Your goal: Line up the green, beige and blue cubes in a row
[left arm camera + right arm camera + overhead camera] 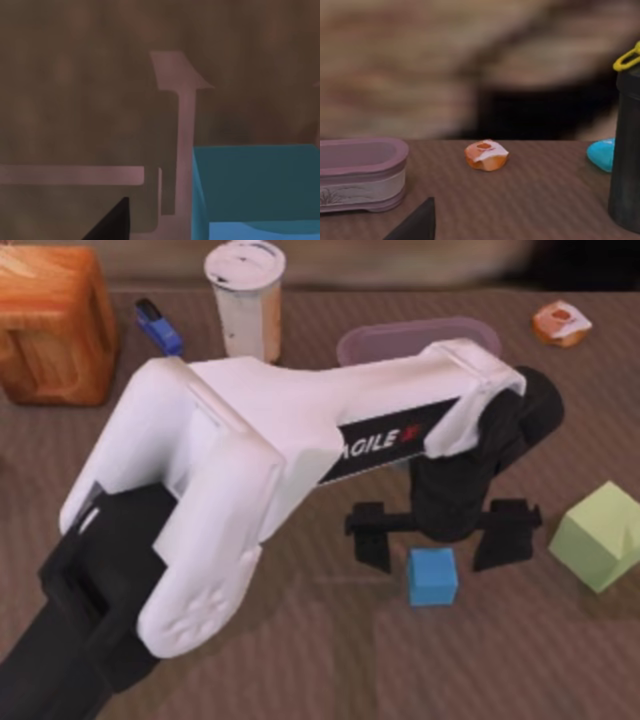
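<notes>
Blue cube (432, 576) sits just below the left gripper's (443, 540) spread jaws (beige unseen); grasping step, needing a descent.

Soft, even light falls on the bench (330, 660) from above — the left arm (250, 460) throws only a faint shadow beneath it. The left wrist view is dim and murky; behind the bench's far edge the background blurs — no glare anywhere
</notes>
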{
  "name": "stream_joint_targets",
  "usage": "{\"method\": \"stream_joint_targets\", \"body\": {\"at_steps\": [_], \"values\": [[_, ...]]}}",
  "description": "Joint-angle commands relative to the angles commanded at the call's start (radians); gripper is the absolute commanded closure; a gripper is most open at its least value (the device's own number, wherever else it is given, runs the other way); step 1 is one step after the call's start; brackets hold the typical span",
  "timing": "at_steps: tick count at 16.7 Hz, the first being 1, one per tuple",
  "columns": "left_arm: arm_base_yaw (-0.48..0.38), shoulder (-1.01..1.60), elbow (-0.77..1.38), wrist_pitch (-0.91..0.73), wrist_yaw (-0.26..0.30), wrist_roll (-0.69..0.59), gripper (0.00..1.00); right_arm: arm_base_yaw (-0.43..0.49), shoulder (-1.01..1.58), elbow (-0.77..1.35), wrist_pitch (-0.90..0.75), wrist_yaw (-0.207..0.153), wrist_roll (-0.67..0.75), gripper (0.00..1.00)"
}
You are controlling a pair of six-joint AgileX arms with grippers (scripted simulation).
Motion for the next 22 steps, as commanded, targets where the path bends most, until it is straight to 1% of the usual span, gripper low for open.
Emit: {"method": "stream_joint_targets", "body": {"at_steps": [7, 12, 14, 19, 22], "values": [[0.003, -0.001, 0.017, -0.017, 0.000, -0.001, 0.00, 0.000, 0.000, 0.000, 0.000, 0.000, 0.000, 0.00], [0.016, -0.026, 0.161, -0.198, 0.000, -0.006, 0.00, 0.000, 0.000, 0.000, 0.000, 0.000, 0.000, 0.00], [0.019, -0.037, 0.201, -0.240, 0.000, -0.004, 0.00, 0.000, 0.000, 0.000, 0.000, 0.000, 0.000, 0.00], [0.014, -0.036, 0.205, -0.243, 0.000, -0.002, 0.00, 0.000, 0.000, 0.000, 0.000, 0.000, 0.000, 0.00], [0.047, -0.041, 0.195, -0.238, 0.000, 0.063, 0.00, 0.000, 0.000, 0.000, 0.000, 0.000, 0.000, 0.00]]}}
